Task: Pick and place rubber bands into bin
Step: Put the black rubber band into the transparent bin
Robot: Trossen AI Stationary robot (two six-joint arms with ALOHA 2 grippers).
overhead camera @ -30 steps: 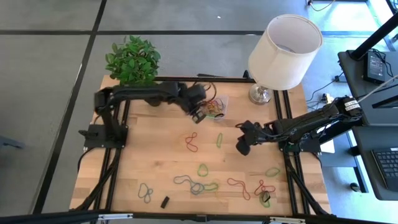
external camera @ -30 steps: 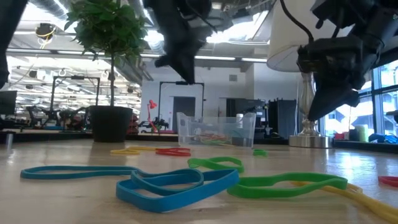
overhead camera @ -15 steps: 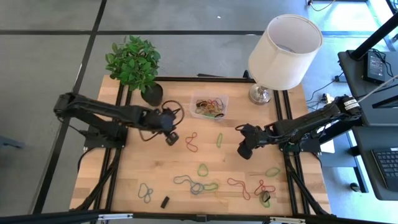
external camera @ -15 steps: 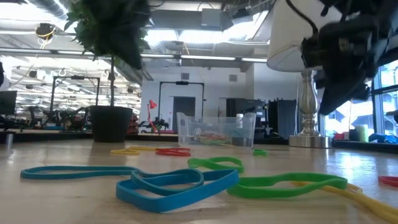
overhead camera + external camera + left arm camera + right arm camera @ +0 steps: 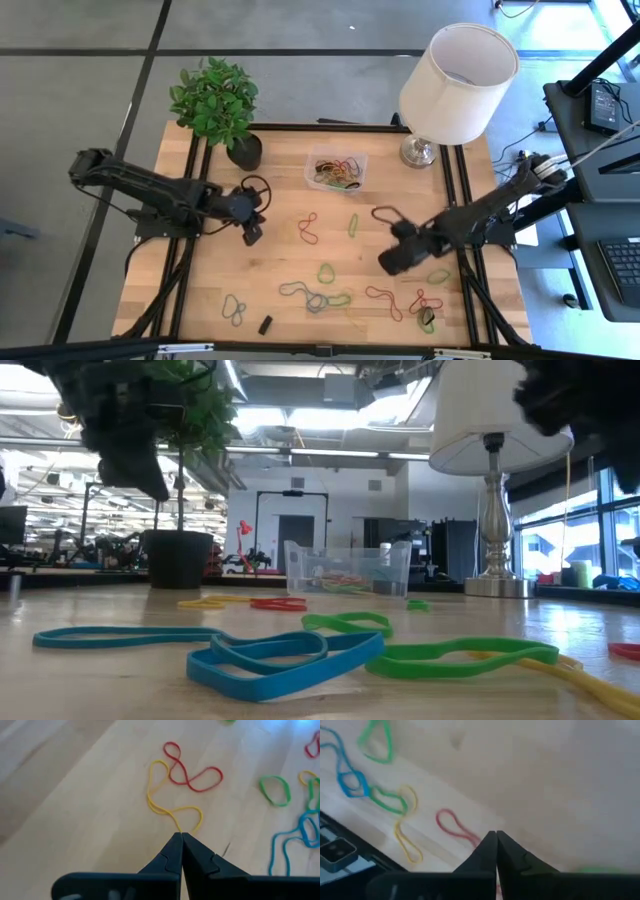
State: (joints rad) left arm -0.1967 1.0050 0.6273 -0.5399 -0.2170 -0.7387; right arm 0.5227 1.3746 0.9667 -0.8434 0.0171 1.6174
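several rubber bands (image 5: 338, 172) are seen already gathered in the bin (image 5: 313, 160), while many more are left scattered across the worktop (image 5: 280, 250). the left end effector (image 5: 252, 235) and right end effector (image 5: 390, 262) are both shown clenched and empty above it.

overall light: bright and even on my feeds, daylight look, no dim corners
high view: sharp; table (image 5: 200, 290) evenly lit, soft short shadows under the arms, lamp shade (image 5: 458, 68) near white at upper right
low view: backlit; ceiling strip lights (image 5: 300, 452) and the window at right edge glare; near rubber bands (image 5: 290, 650) in focus, clear bin (image 5: 347, 570) and room softer; dark smears upper left and upper right are motion blur
left wrist view: crisp on wood, faint shadows
right wrist view: soft blur all over, washed out at upper right
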